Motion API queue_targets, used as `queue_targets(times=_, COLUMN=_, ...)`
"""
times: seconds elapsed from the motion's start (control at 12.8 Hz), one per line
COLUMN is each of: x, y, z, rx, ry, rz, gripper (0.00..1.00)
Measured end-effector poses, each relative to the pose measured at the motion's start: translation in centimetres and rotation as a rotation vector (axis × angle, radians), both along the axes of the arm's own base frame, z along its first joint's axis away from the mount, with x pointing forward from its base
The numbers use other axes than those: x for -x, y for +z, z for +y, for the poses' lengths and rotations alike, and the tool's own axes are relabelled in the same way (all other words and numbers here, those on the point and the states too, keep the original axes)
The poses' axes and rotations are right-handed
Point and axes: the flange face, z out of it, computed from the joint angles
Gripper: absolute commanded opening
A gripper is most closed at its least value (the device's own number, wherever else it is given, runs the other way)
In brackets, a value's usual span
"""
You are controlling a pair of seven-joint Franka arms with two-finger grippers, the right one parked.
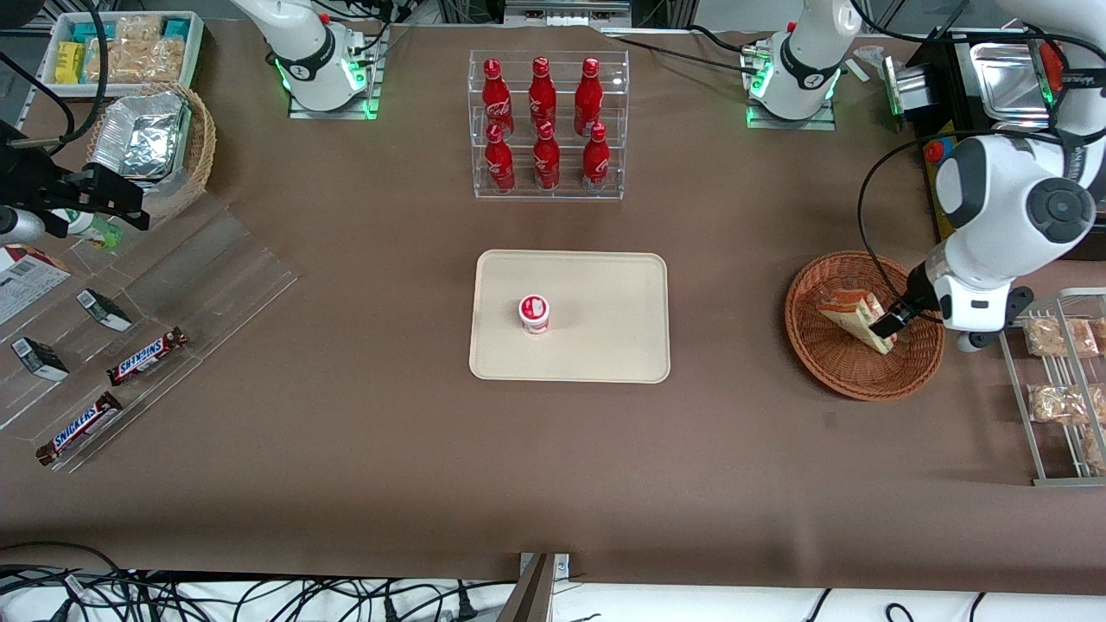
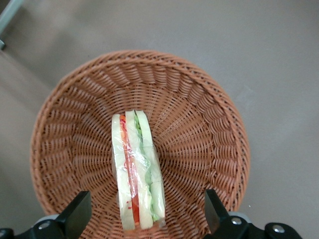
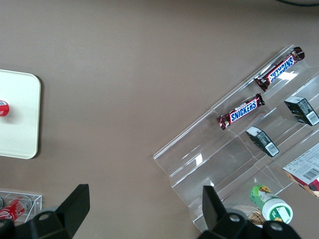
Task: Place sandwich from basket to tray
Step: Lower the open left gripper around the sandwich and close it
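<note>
Wicker, reddish-brown and round: your basket point(image 2: 199, 124) cradles the plastic-wrapped triangular sandwich point(image 2: 136, 172) on edge, at three o'clock from the smooth cream tray point(image 1: 605, 294). Your gripper point(image 2: 144, 219) hovers above, fingers spread wide, touching nothing.

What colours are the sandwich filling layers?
Red and green between white bread on the sandwich; clearest in the left wrist view, gripper open above it.
</note>
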Motion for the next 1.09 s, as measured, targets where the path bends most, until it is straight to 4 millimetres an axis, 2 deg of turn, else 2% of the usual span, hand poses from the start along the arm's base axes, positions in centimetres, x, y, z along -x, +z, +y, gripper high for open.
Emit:
queue_targets(times=0.16, x=1.1, y=-1.7, z=-0.1, rx=0.002, ry=0.011, rz=-0.003, gripper=1.00)
queue_targets(times=0.39, x=1.7, y=-2.7, z=-0.2, rx=0.003, ry=0.028, rz=-0.010, gripper=1.00)
queue_targets(times=0.62, x=2.8, y=-4.8, z=-0.2, rx=0.005, ry=0.030, rz=-0.024, gripper=1.00)
queue_targets(times=0.94, x=2.9, y=-6.4, z=-0.3, rx=0.007, ry=0.057, rz=-0.026, gripper=1.00)
queue_targets(times=1.01, x=2.9, y=-6.7, z=-0.3, rx=0.007, ry=0.063, rz=-0.029, gripper=0.92)
queue_targets(times=1.09, x=2.9, y=-7.2, z=-0.3, rx=0.007, ry=0.068, rz=-0.027, gripper=0.74)
